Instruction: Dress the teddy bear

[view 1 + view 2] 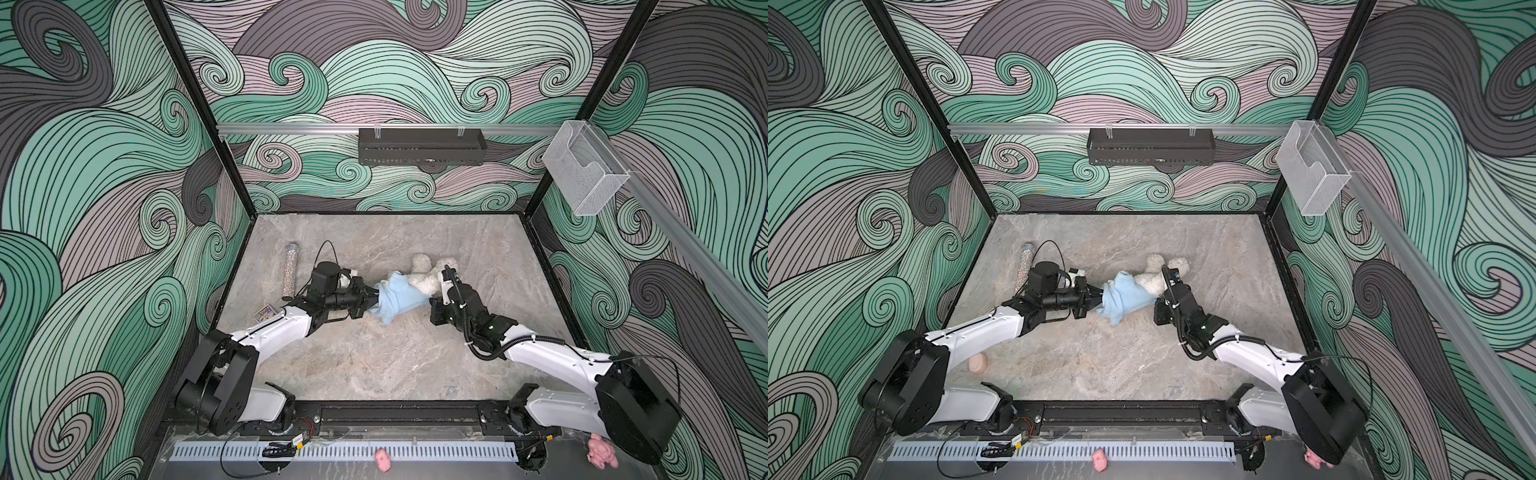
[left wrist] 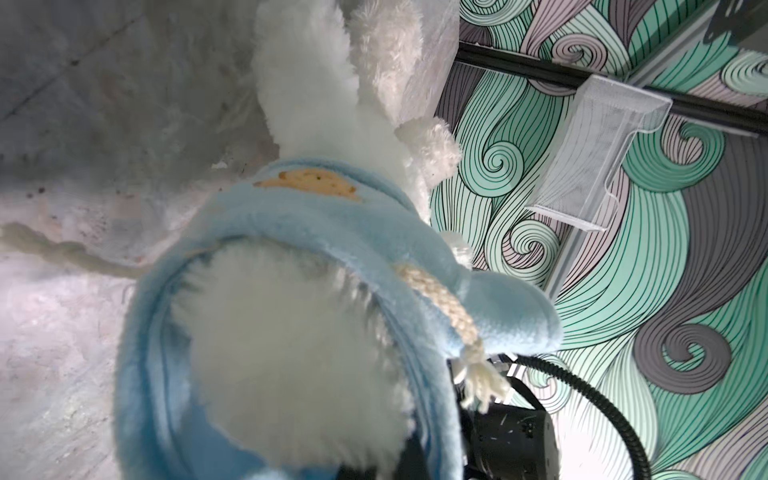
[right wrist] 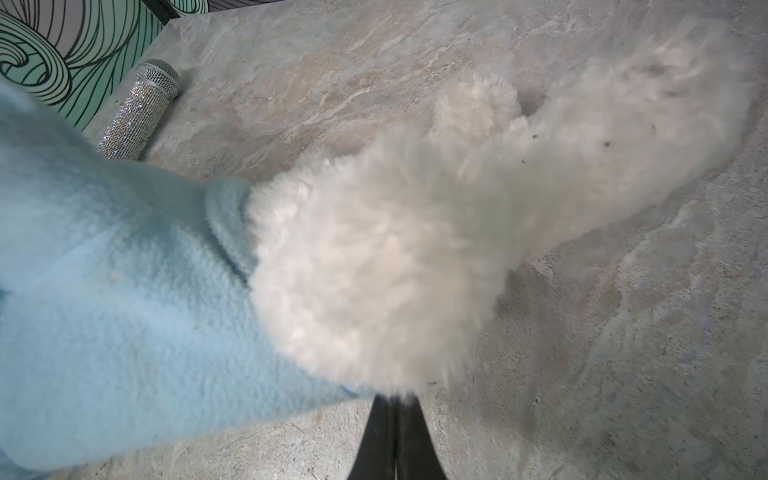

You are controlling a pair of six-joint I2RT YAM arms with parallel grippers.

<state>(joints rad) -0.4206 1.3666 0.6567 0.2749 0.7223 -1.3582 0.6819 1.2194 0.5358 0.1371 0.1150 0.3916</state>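
Observation:
The teddy bear [image 1: 426, 282] [image 1: 1152, 280] lies on its side mid-table, its upper half inside a light blue fleece garment [image 1: 399, 297] [image 1: 1121, 297]. Its white legs stick out toward the back. My left gripper [image 1: 371, 298] [image 1: 1098, 300] is shut on the garment's left end. Its jaws are hidden in the left wrist view under blue cloth [image 2: 332, 216] and fur [image 2: 307, 104]. My right gripper [image 1: 431, 296] [image 3: 392, 401] is shut, its tips at the garment's hem [image 3: 104, 270] where it meets the bear's fur [image 3: 374, 270].
A glittery microphone [image 1: 289, 272] [image 3: 137, 110] lies at the back left, with a small printed card [image 1: 265, 313] near the left arm. A pink lump [image 1: 977, 363] sits by the left arm's base. Pink plush toys [image 1: 383, 459] [image 1: 600, 455] lie in front of the rail.

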